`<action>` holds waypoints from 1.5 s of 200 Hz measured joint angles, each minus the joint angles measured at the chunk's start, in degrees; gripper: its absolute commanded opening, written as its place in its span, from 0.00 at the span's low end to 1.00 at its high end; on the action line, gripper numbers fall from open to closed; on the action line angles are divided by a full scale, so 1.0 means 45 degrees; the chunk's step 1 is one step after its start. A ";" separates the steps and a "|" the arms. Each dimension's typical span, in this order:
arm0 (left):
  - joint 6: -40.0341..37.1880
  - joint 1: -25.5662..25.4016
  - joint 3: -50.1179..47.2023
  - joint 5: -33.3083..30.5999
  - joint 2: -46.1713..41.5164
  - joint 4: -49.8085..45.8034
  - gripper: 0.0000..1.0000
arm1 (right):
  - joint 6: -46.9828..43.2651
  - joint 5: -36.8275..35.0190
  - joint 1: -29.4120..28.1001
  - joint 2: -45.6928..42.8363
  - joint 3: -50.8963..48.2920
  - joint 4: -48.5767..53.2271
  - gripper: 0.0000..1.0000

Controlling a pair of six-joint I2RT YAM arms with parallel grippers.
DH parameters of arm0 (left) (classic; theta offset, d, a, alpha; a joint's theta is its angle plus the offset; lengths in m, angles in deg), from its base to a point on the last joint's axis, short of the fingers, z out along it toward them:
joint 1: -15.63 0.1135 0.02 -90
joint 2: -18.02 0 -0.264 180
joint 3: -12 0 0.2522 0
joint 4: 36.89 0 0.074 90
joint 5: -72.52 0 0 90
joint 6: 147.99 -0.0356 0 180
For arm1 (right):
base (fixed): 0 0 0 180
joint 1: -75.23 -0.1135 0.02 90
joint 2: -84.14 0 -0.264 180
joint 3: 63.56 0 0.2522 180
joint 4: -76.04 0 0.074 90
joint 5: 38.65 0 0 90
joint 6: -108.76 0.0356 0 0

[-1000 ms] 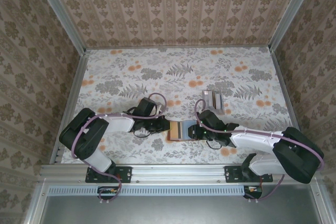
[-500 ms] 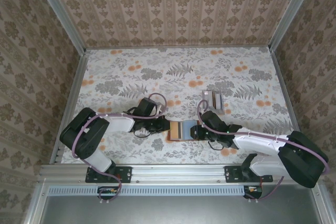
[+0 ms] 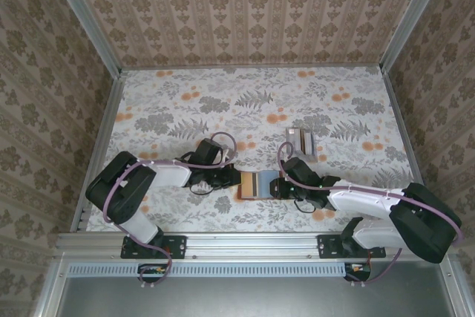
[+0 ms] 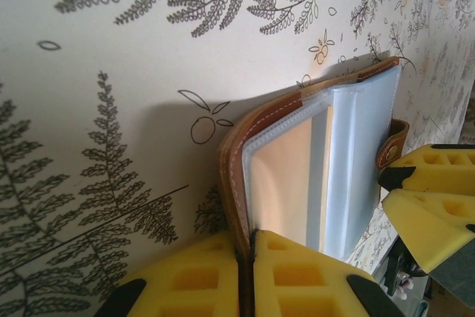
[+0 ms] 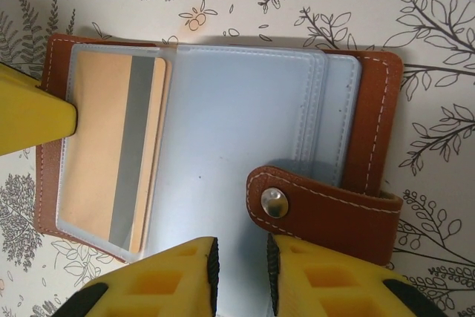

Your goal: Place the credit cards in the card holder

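The reddish-brown card holder point(image 3: 257, 183) lies open on the table between the two arms. My left gripper point(image 4: 249, 257) is shut on its leather left edge. A tan credit card point(image 5: 119, 154) with a grey stripe sits in a clear sleeve on the holder's left side. Pale blue sleeves point(image 5: 230, 139) cover the middle. The snap strap point(image 5: 319, 209) folds over from the right. My right gripper point(image 5: 239, 272) hovers at the holder's near edge beside the strap, jaws parted by a narrow gap, nothing pinched between them. More credit cards point(image 3: 300, 141) sit in a clear plastic box behind the right arm.
The floral tablecloth point(image 3: 223, 102) covers the table, with patterned walls on three sides and a metal rail point(image 3: 252, 243) at the near edge. The left gripper's yellow finger point(image 5: 30, 116) shows at the holder's left edge.
The right gripper's jaws have narrowed over the holder's right side. The left gripper has kept its grip and place.
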 measured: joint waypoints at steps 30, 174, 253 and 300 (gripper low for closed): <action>0.0005 0.0000 0.0000 0.0010 0.0044 0.0078 0.09 | 0.0121 -0.0005 0.0000 0.0000 0.0000 0.0010 0.36; 0.0432 0.0000 0.0000 0.0044 0.0189 0.0335 0.09 | 0.0267 -0.0005 0.0000 -0.0107 0.0000 0.0491 0.32; 0.0593 0.0000 0.0000 0.0083 0.0228 0.0495 0.09 | 0.0442 0.0272 0.0010 0.0287 0.0044 0.0044 0.38; 0.0665 0.0000 0.0000 0.0083 0.0248 0.0549 0.09 | 0.0593 0.0593 0.0010 0.0529 0.0044 -0.0413 0.33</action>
